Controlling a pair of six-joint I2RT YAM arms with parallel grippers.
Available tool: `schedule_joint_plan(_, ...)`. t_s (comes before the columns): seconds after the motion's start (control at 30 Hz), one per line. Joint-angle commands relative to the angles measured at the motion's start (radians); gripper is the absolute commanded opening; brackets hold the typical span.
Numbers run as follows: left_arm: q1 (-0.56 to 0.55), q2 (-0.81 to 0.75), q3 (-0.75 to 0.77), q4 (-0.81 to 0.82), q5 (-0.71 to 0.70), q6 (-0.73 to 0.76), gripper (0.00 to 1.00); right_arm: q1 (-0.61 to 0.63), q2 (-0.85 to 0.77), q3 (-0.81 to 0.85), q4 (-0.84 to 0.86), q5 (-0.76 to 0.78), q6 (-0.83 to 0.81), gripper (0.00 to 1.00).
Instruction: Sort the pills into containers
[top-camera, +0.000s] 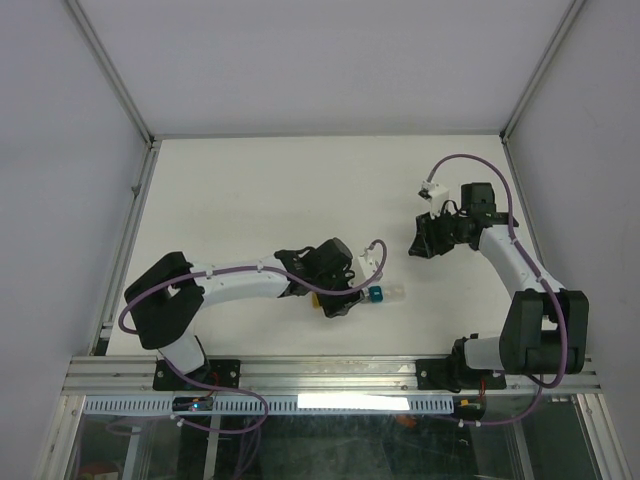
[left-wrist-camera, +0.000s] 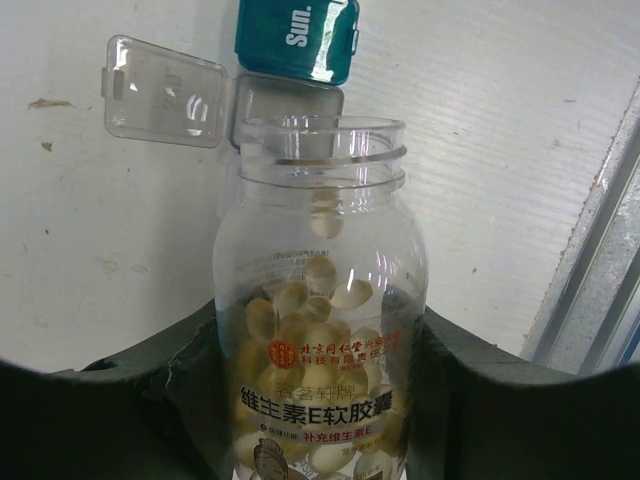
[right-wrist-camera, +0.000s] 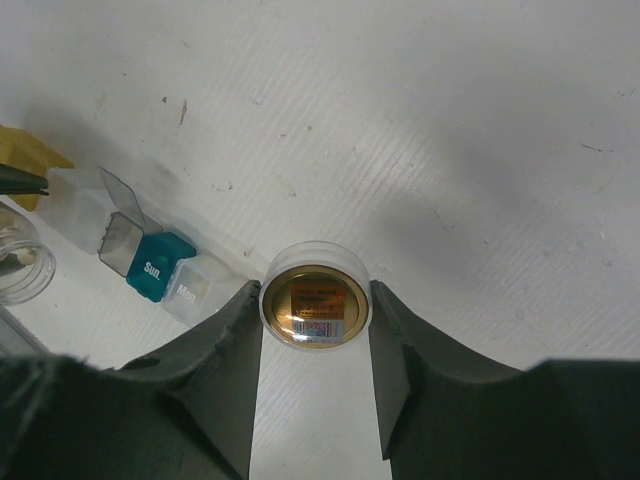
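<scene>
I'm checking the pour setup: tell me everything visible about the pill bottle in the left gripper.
The pill bottle is clear plastic with a threaded neck, uncapped, and carries a label printed in red and brown Chinese characters. Pale yellow capsules fill its base end, and one sits near the neck. The left gripper clamps its sides, and its mouth points toward the pill box's open clear cell.

place: robot lab cell | evidence: white table (top-camera: 250, 190) walled by plain panels (top-camera: 330, 60), aluminium rail (top-camera: 330, 370) in front
</scene>
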Motion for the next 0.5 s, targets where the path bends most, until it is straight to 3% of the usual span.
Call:
schedule_joint_plan(0.0,0.009,-0.029,0.026,0.004,-0.004,0.011,0.0,-0.006,0.001,0.033,0.002,-0.029,0.006,0.11)
schedule_joint_plan(0.23,-0.005,0.001,0.114,-0.164,-0.046,-0.007,0.0,-0.008,0.005,0.036,-0.003,-0.032,0.006,0.12)
schedule_joint_plan(0.47,-0.015,-0.038,0.11,-0.181,-0.061,-0.004,0.0,-0.007,0.008,0.035,-0.006,-0.038,0.003,0.13)
